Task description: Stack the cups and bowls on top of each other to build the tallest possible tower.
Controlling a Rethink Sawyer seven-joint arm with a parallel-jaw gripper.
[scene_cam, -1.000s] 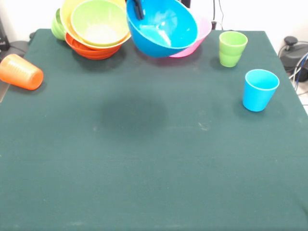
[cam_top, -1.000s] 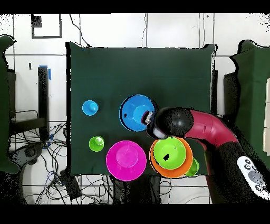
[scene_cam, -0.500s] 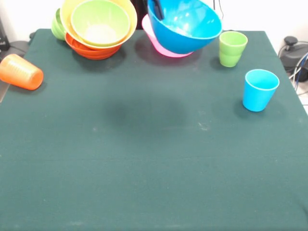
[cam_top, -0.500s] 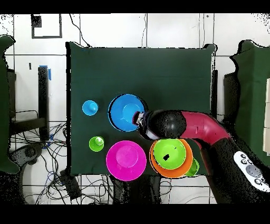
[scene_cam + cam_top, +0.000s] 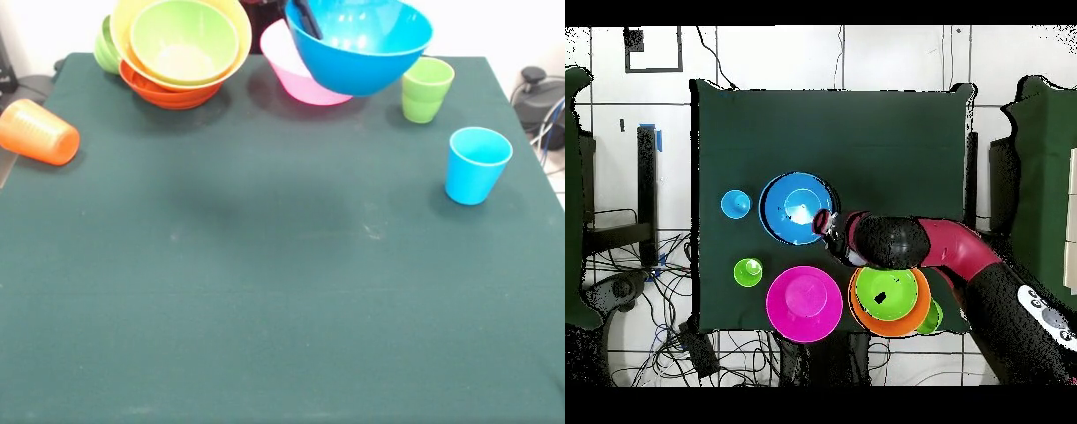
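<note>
My gripper (image 5: pixel 305 18) is shut on the rim of the blue bowl (image 5: pixel 364 49) and holds it in the air, in front of the pink bowl (image 5: pixel 296 75) and beside the lime green cup (image 5: pixel 425 88). One dark finger shows inside the bowl. In the overhead view the gripper (image 5: pixel 828 222) grips the blue bowl (image 5: pixel 797 208) at its rim, away from the pink bowl (image 5: pixel 804 303). The tower (image 5: pixel 181 44) is a lime green bowl in a large yellow bowl on a red-orange bowl. The light blue cup (image 5: pixel 477 165) stands upright. The orange cup (image 5: pixel 37 132) lies on its side.
A small green bowl (image 5: pixel 106 49) sits behind the tower at the table's far corner. The dark green table (image 5: pixel 265 291) has cables and gear off its right edge. The small dark blue bowl is out of view.
The gripper has carried the blue bowl to the right in the front view, from beside the tower to in front of the pink bowl, near the lime green cup.
</note>
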